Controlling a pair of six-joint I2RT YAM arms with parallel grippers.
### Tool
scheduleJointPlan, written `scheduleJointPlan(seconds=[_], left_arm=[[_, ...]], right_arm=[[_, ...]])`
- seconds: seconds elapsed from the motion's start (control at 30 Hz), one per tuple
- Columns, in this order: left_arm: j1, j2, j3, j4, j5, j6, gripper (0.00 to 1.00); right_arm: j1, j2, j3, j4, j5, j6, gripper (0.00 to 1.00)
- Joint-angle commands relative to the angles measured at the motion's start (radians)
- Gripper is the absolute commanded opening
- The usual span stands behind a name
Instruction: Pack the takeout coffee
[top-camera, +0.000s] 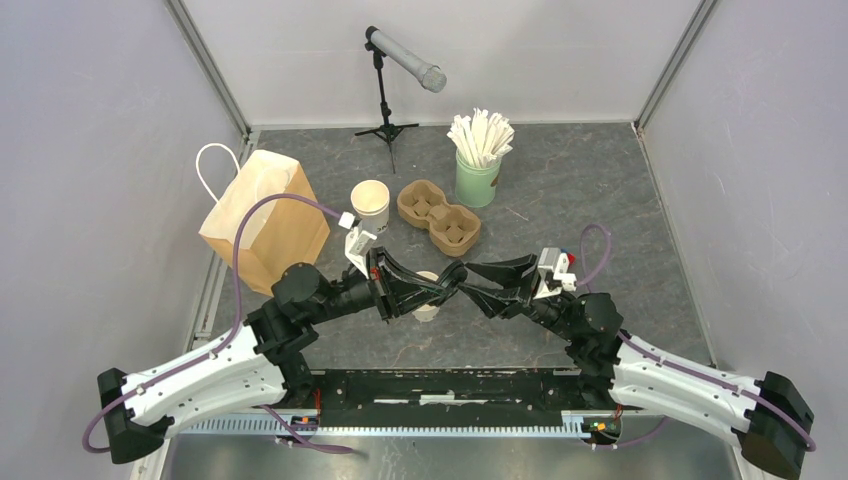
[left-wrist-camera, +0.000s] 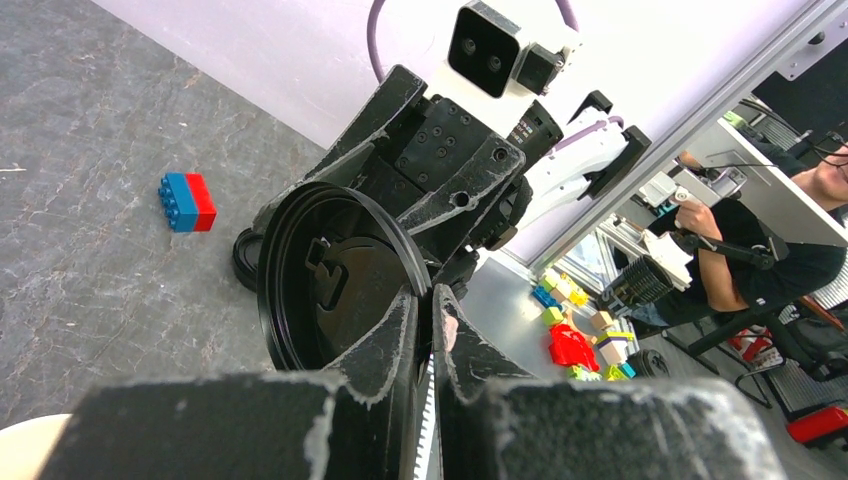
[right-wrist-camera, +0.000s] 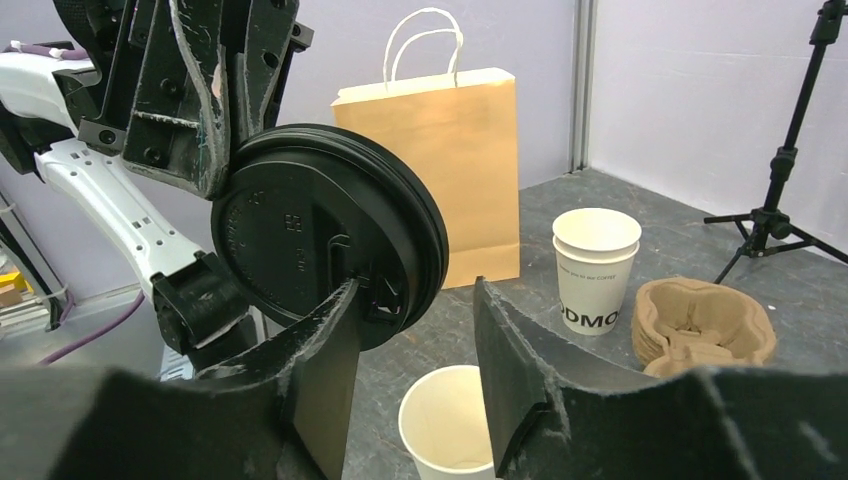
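Two fingers of the left gripper (left-wrist-camera: 428, 305) were pinched shut on the rim of the black lid (right-wrist-camera: 320, 230), holding it on edge above the table (right-wrist-camera: 600, 190). The right gripper (right-wrist-camera: 415, 290) stood about half open, one finger touching or just beside the lid's lower edge and the other clear of it. Just below the pair stood the white paper cup (right-wrist-camera: 450, 425), upright and uncovered; beyond it was a stack of printed cups (right-wrist-camera: 597, 270), with a brown paper bag (right-wrist-camera: 440, 160) on one side and a pulp cup carrier (right-wrist-camera: 705, 325) on the other.
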Motion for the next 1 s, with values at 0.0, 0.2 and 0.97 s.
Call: scheduleJointPlan(seconds=[0.0,0.2,0.97], left_arm=[[-0.003,-0.006,-0.002,0.053,0.016,-0.033,0.12],[-0.002,-0.025,-0.017,0.049,-0.015,-0.022,0.18],[-0.003,-0.034,0.108,-0.533,-0.548,0.148,1.00]], right_arm=[[0.004,0.009,0.024,0.082,-0.013,0.025,0.46],[0.005,0.004,0.008,0.089,0.001,0.036,0.21],[0.004,0.087,0.343,-0.821,0.329,0.038,0.21]])
